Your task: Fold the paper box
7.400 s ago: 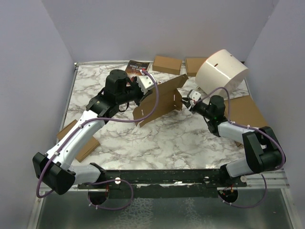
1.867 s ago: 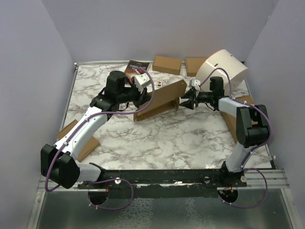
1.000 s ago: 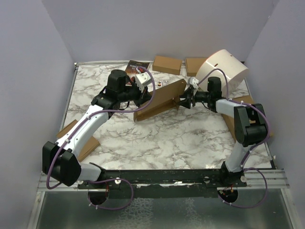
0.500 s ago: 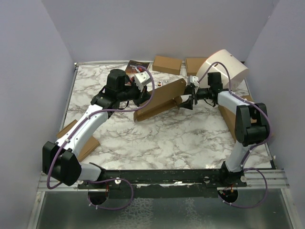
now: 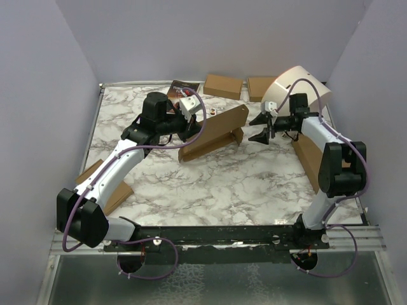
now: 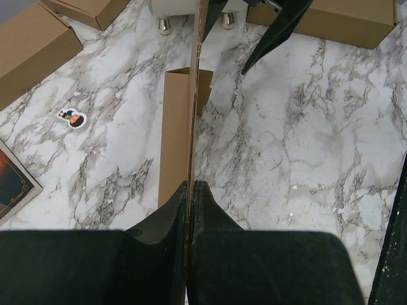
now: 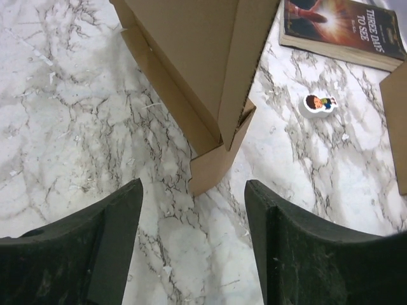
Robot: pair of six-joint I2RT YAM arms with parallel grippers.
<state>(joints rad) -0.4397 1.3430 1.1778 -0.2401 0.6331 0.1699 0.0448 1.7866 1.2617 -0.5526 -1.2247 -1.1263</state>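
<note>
Mid-table, left gripper (image 6: 189, 190) pinches the paper box (image 5: 213, 132) up on edge, right gripper (image 5: 260, 128) gapes empty beside its end flap (image 7: 213, 165), which probably needs seizing and folding next.

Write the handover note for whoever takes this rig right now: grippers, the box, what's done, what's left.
Left gripper: shut on the paper box, fingers pinching the edge of one panel.
Right gripper: open, just off the box's right end, touching nothing.
Box: mid-table, standing on edge and leaning, its lower edge on the marble table. Only the left gripper grips it.
Done: a long side strip and an end tab look bent up, and nothing more.
Left: fold the remaining walls and flaps, tuck the tabs, close it into a box.
</note>
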